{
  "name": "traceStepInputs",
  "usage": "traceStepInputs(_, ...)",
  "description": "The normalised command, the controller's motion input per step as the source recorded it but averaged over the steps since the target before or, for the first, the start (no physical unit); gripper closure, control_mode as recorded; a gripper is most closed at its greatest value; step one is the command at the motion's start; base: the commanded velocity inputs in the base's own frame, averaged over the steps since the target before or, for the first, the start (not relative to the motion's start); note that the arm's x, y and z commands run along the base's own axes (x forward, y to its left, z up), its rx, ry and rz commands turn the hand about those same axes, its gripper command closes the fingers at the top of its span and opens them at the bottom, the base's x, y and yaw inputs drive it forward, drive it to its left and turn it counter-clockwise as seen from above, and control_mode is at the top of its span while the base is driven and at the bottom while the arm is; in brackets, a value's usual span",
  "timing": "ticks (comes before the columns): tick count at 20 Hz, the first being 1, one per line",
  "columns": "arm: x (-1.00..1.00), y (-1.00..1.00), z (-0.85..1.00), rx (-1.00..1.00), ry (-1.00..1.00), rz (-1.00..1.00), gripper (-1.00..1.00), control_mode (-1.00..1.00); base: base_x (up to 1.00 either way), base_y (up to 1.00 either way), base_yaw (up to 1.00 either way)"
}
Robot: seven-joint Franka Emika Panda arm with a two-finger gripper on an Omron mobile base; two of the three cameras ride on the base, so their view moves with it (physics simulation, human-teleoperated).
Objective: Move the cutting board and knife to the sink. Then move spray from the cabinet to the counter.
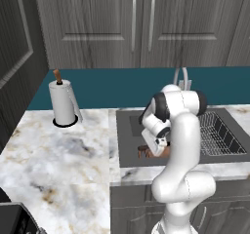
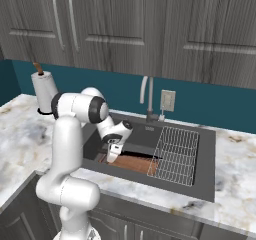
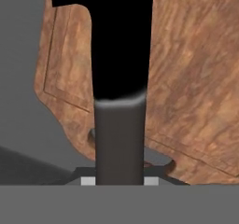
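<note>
White arm (image 1: 183, 145) bent over sink (image 1: 128, 152)

A: Where is free passage found around the sink (image 2: 206, 149)?

B: Open counter (image 1: 58, 150) is seen on its left side; 1 paper towel roll (image 1: 63, 103) stands at the back there.

A: What obstructs the basin?

B: The wire rack (image 2: 176, 154) fills its right part, the faucet (image 2: 148, 100) rises behind, and the cutting board (image 2: 136, 163) covers the floor on the left.
</note>
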Motion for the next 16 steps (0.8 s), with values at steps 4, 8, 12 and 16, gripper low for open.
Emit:
traceStepInputs(4, 0.09, -0.01, -0.20, -0.04, 0.00, -0.04, 1.00, -1.00, 0.00, 0.00, 0.00)
traceStepInputs(8, 0.08, -0.02, -0.14, -0.02, 0.00, -0.03, -1.00, -1.00, 0.00, 0.00, 0.00)
traceStepInputs(12, 0.07, -0.06, -0.08, 0.00, 0.00, -0.01, -1.00, -1.00, 0.00, 0.00, 0.00)
traceStepInputs(16, 0.08, -0.06, -0.01, 0.00, 0.00, 0.00, -1.00, -1.00, 0.00, 0.00, 0.00)
